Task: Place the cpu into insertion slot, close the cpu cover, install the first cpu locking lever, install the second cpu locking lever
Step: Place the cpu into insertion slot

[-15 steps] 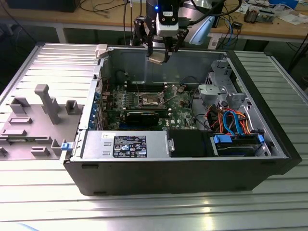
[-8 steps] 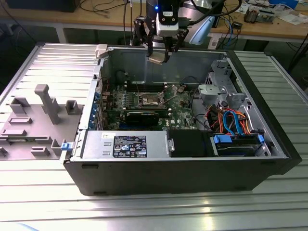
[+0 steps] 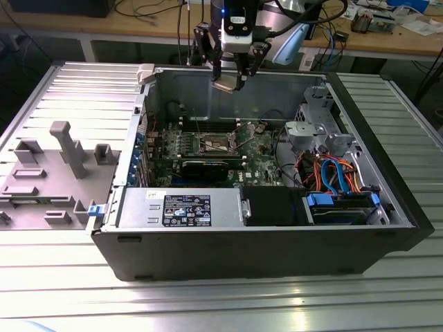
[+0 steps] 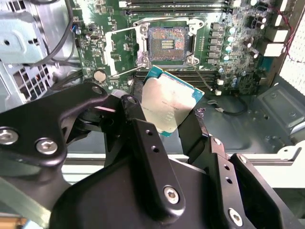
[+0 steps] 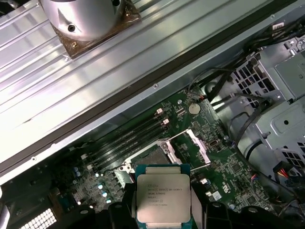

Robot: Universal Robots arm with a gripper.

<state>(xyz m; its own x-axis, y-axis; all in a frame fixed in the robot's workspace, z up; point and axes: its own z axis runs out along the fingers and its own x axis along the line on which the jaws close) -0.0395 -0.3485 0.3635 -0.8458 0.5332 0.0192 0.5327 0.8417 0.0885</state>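
Above insertion slot point(image 4: 167, 44), cpu point(image 4: 167, 105) between jaws

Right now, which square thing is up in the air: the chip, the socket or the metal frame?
The cpu: the claw holds it up high, while the slot and the cover sit down on the green board.

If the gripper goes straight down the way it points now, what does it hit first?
Likely the insertion slot: the cpu the gripper holds hangs roughly above the slot. Depth is unclear.
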